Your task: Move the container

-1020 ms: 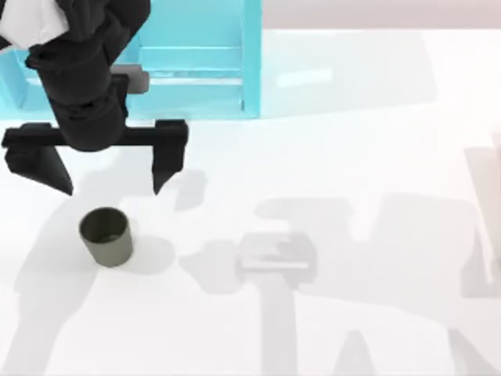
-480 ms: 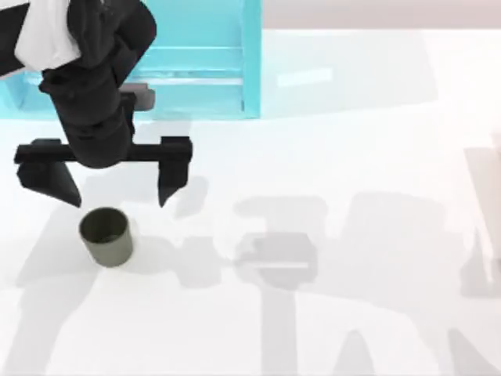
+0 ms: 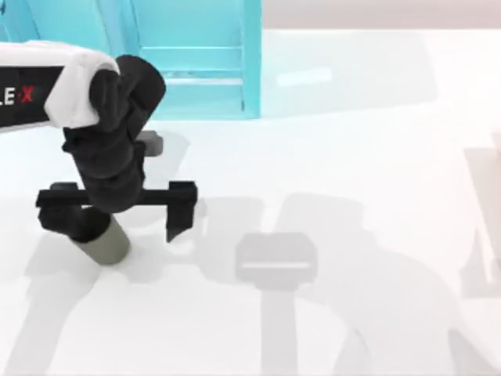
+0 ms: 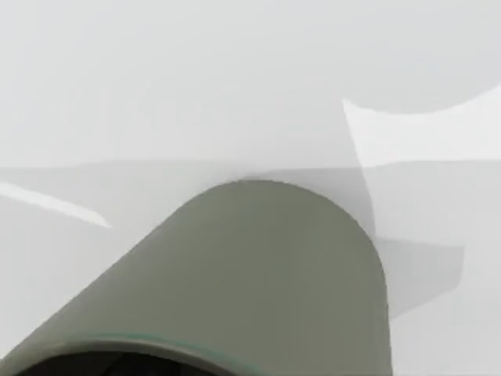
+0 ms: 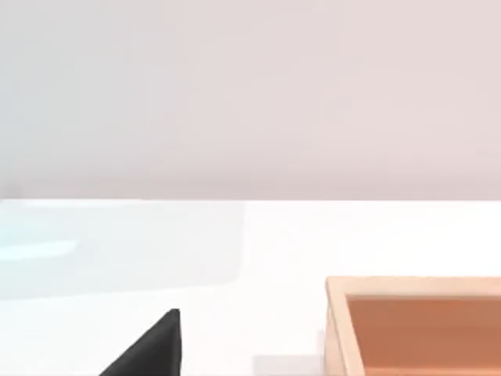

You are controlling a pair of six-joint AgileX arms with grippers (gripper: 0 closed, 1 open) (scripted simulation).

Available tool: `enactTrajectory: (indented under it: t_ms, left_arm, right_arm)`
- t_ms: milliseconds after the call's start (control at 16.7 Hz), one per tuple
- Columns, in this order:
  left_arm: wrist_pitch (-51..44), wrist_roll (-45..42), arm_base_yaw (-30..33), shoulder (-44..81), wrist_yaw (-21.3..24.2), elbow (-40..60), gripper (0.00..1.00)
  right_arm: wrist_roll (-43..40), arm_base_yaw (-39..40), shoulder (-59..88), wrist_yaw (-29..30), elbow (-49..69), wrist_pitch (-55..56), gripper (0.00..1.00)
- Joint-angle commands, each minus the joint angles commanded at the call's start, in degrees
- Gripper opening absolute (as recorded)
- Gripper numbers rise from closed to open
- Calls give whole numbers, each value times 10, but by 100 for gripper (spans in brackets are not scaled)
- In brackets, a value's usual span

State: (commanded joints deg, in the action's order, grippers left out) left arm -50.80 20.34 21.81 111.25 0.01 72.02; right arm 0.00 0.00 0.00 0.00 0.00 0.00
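While the left pincer (image 3: pixel 117 223) hangs spread apart, its body hides the container's (image 3: pixel 106 244) rim.

This is a rendered simulation bench, not a lived-in room: a flat, spotless white table (image 3: pixel 368 141) under even light, with soft arm shadows lying across it. Behind the left gripper (image 3: pixel 117 223) stands a glossy turquoise shelf unit (image 3: pixel 196 63) with plain, untextured faces. Beside the right gripper's dark fingertip (image 5: pixel 153 348) sits an orange-brown open box (image 5: pixel 415 325), before a blank pale wall (image 5: pixel 250 94).
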Motion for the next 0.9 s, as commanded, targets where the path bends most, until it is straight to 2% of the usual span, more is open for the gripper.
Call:
enactTrajectory:
  t_ms: [180,900]
  left_arm:
    - [0,0,0,0,0,0,100]
    - [0,0,0,0,0,0,10]
  right_arm:
    - [0,0,0,0,0,0,100]
    - [0,0,0,0,0,0,100]
